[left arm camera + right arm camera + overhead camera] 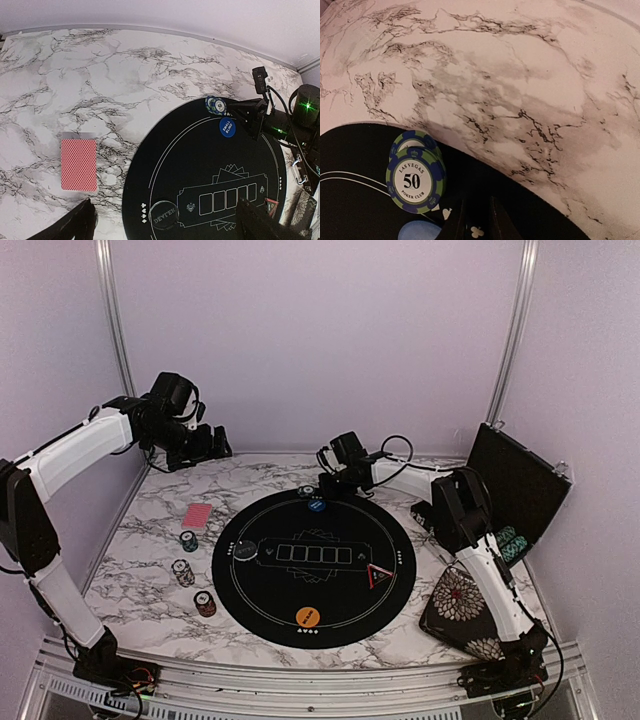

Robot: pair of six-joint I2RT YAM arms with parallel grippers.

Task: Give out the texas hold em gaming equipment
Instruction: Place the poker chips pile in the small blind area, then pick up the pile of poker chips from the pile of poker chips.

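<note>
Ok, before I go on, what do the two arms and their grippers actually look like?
Both arms have white shell links with black joints and black bases. The left arm and right arm each end in a black two-finger gripper: left gripper, right gripper. Thin black cables loop at the right wrist, where a green light glows on the black housing.

Your top camera is looking down over the whole marble table (140,540). Both wrist cameras are sharing the green-blue chip stack (216,105), the right one sitting far closer.
</note>
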